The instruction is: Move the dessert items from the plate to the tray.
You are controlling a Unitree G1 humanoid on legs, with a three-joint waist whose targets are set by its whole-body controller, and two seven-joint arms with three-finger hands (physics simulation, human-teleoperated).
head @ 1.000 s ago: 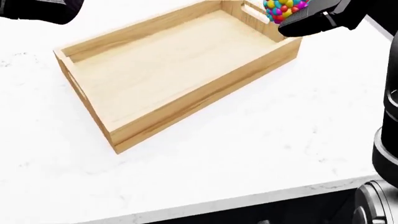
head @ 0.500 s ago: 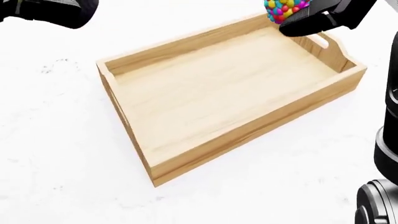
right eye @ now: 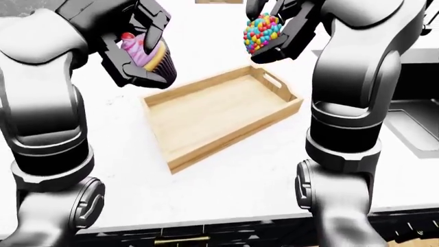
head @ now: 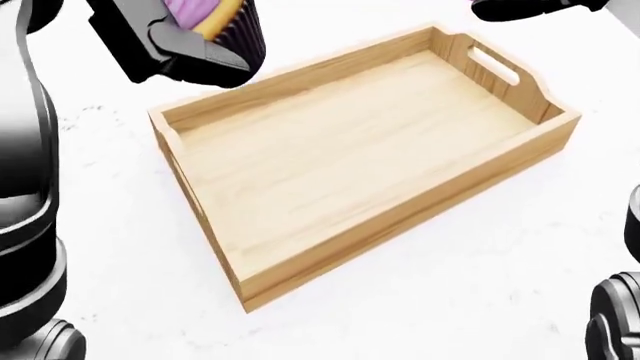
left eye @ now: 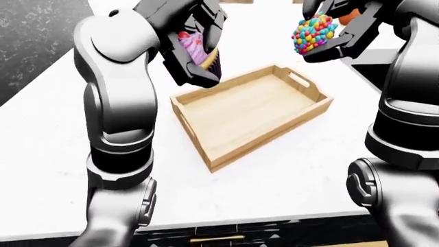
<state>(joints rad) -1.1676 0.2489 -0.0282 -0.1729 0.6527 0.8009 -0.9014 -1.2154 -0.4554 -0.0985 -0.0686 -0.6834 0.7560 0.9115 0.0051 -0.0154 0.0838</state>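
The wooden tray (head: 340,165) lies flat on the white marble tabletop (left eye: 288,180), its long axis running from the head view's lower left to upper right, its handle cutout at the upper-right end. The left hand (right eye: 134,49) has its fingers clamped on a pink-frosted cupcake (right eye: 147,54), tilted (wrapper toward lower right), above the tray's left end. The right hand (left eye: 333,31) has its fingers clamped on a candy-covered dessert ball (left eye: 313,33), above the right end.

White marble counter (left eye: 288,175), dark sink (right eye: 418,126)
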